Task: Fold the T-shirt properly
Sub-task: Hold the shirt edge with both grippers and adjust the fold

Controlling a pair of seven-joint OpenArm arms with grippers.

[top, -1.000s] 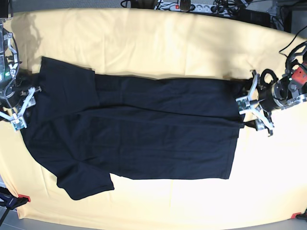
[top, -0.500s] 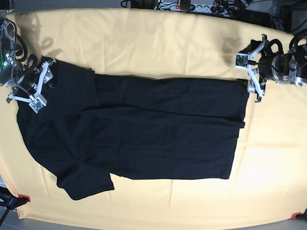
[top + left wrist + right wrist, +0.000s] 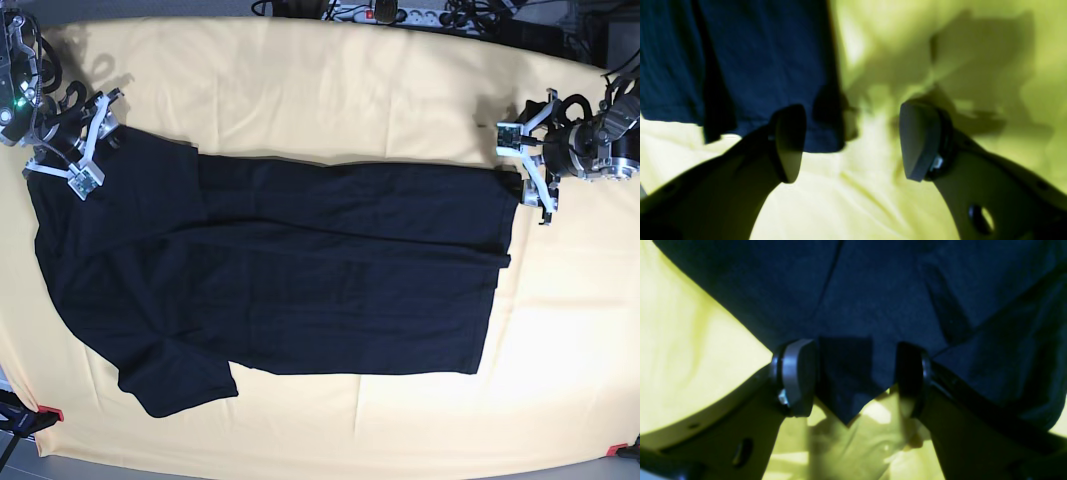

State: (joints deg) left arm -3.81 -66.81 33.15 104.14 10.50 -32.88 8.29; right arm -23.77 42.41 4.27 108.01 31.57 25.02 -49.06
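The black T-shirt (image 3: 300, 280) lies flat on the yellow cloth (image 3: 330, 90), with its sleeves toward the base view's left and its hem toward the right. My left gripper (image 3: 522, 166) stands open at the far hem corner. In the left wrist view (image 3: 853, 143) that corner of the T-shirt (image 3: 756, 50) reaches in beside one finger (image 3: 790, 143). My right gripper (image 3: 94, 144) is open at the far sleeve corner. In the right wrist view (image 3: 853, 376) a pointed tip of the T-shirt (image 3: 846, 386) lies between the spread fingers.
A power strip and cables (image 3: 400, 15) run along the back edge. Red clamps hold the cloth at the front left (image 3: 50, 413) and front right (image 3: 615, 450). Bare yellow cloth surrounds the shirt on all sides.
Both grippers have moved toward the table's far side, from the shirt's mid-height ends up to its far corners. Both stayed open. The shirt has barely shifted.
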